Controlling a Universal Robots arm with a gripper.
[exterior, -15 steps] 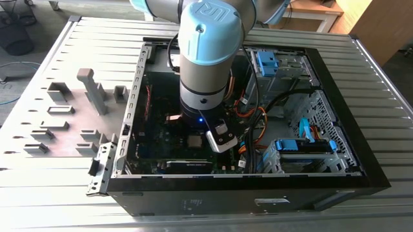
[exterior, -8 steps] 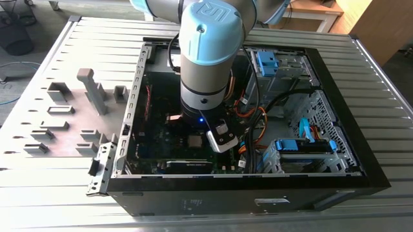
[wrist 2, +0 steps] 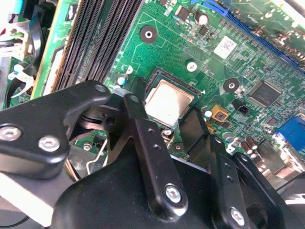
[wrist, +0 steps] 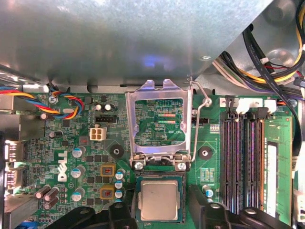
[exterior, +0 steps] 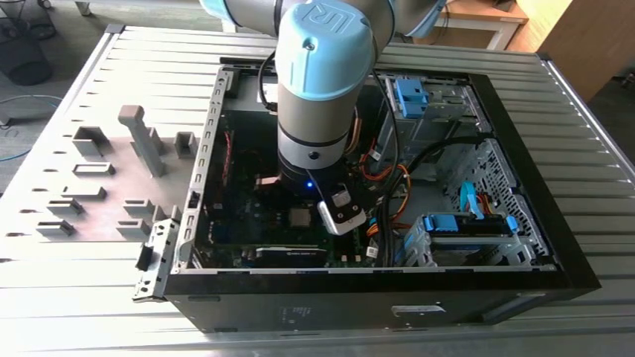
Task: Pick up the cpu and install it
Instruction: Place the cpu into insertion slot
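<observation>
In the exterior view the arm [exterior: 315, 89] reaches down into the open computer case [exterior: 347, 312], which lies on the slatted counter [exterior: 595, 149]. Orange and black cables [exterior: 397, 178] run close beside the wrist, so any sideways travel could snag them. In the second wrist view the tool [wrist 2: 161, 114] is spread above the green motherboard [wrist 2: 157, 52]. Its black fingers [wrist 2: 143, 138] stand one on each side of the cpu [wrist 2: 169, 102] and do not clamp it. One fingertip appears very near a corner of the chip. Judged risk: contact there during any tool movement could drag or tilt the chip in its socket and damage the contacts beneath. In the first wrist view the cpu [wrist: 159, 200] lies flat in the socket, directly between the fingertips and just below them. The hinged socket frame [wrist: 136, 124] stands raised just beyond the tool, with its wire lever [wrist: 198, 119] released beside it. The chip is therefore unclamped, and a bump could unseat it. The memory slots [wrist: 238, 162] lie near one finger.
</observation>
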